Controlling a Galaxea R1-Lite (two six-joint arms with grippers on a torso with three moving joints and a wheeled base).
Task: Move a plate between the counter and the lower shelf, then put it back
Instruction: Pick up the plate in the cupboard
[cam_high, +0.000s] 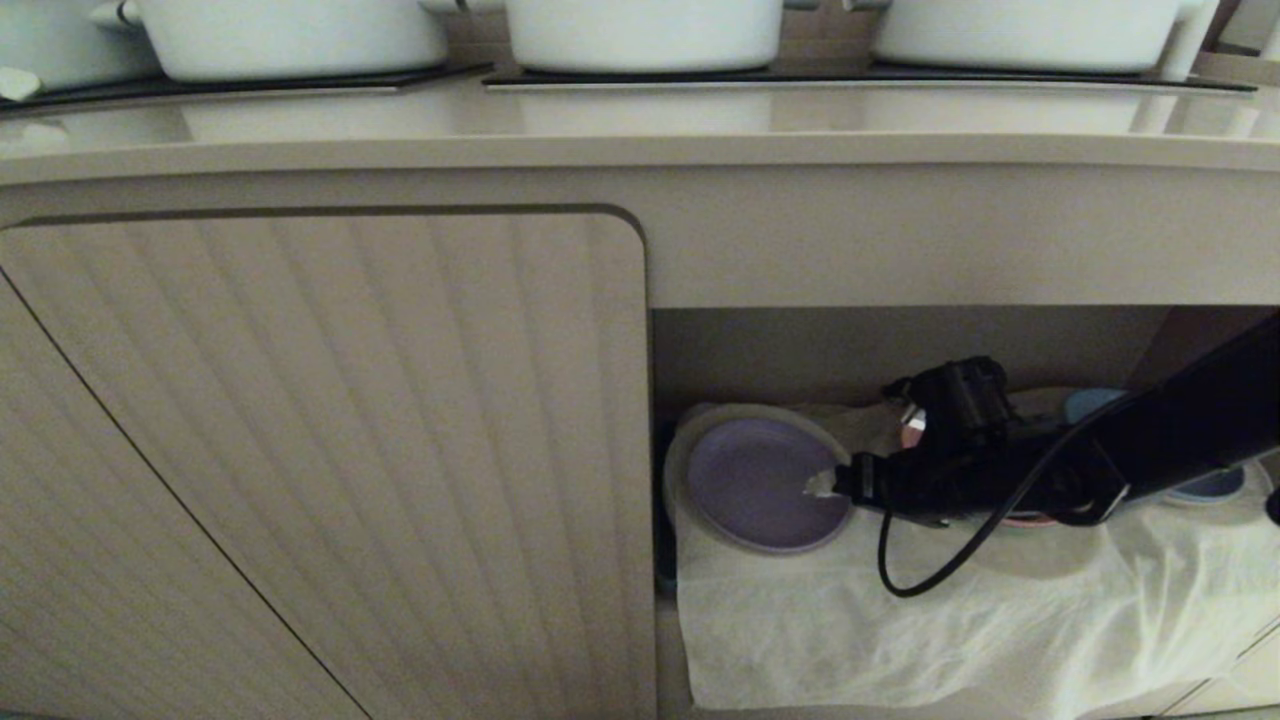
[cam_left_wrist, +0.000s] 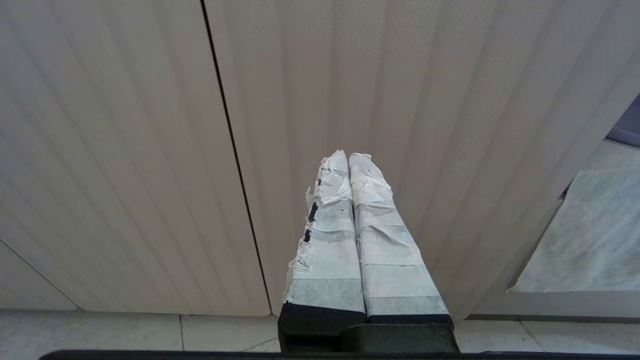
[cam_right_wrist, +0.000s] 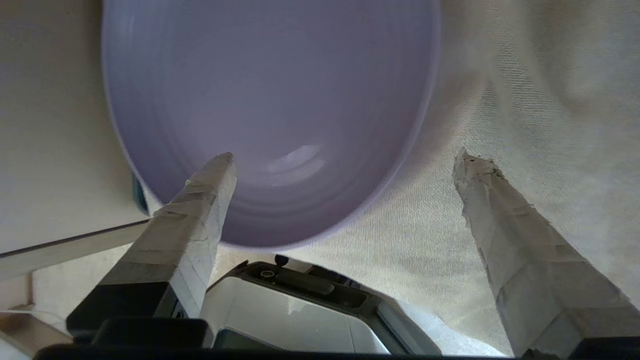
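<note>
1. Long smooth beige counter (cam_high: 640, 140) across the top of the head view, thick front edge facing forward, black hob panels (cam_high: 860, 76) along its back, four white enamelled pots (cam_high: 640, 30) standing on them.
2. Ribbed beige cupboard door (cam_high: 320, 450) below the counter on the left, closed, reaching to the edge of the open recess.
3. Beige-walled lower shelf (cam_high: 900, 345) to the right of the door, its base lined with a thin white wrinkly cloth (cam_high: 900, 620) that hangs over the front edge.
4. Black right arm (cam_high: 1180, 430) reaching in from the right, a looped black cable (cam_high: 920, 580) sagging beneath it over the cloth.
5. Small round pale lilac plate (cam_high: 760, 482) lying flat at the left end of the shelf, on the cloth, close to the door edge.
6. Bits of a pink dish (cam_high: 1030, 520) and blue dishes (cam_high: 1210, 485) farther right, mostly hidden behind the arm.
7. Right gripper (cam_right_wrist: 345, 160) at the lilac plate's right rim, tape-wrapped fingers (cam_right_wrist: 200, 200) spread wide, one over the plate's surface, the other over the cloth beside it, nothing pinched between them.
8. Left gripper (cam_left_wrist: 348, 160) outside the shelf, facing the ribbed door, taped fingers pressed together, holding nothing.
</note>
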